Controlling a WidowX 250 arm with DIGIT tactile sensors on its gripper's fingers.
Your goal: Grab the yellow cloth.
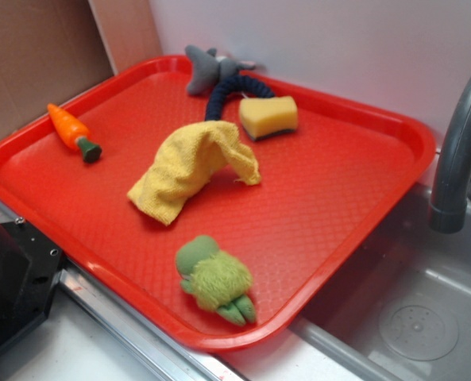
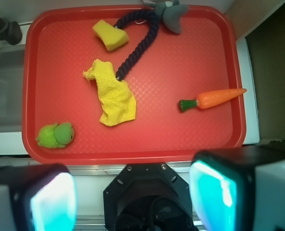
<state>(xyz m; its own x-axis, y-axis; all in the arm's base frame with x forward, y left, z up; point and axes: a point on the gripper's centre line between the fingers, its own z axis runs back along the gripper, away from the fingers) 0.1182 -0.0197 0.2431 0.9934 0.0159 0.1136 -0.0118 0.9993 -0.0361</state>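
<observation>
Exterior view: yellow cloth (image 1: 190,169) mid-frame on red tray (image 1: 362,171), crumpled, peaked near top with a flap drooping right toward sponge (image 1: 268,117). Terry texture, so judged light, limp, grippy, not fragile. Rope toy (image 1: 219,79) disappears behind the peak, possibly touching; can't tell. Plush toy (image 1: 214,279) lower centre, carrot (image 1: 72,132) upper left, both well apart from cloth. Faucet (image 1: 457,151) and sink at right edge. No gripper visible here.

Wrist view: cloth (image 2: 112,95) left of centre, long axis running upper left to lower right. Rope end (image 2: 137,45) meets upper right edge. Gripper (image 2: 132,199) at bottom of frame, fingers (image 2: 213,192) spread wide, holding nothing, well short of cloth.

Best hold, judged: pinch raised fold in upper half, or thicker lower lobe away from rope. Risk: snagging rope along with it.
</observation>
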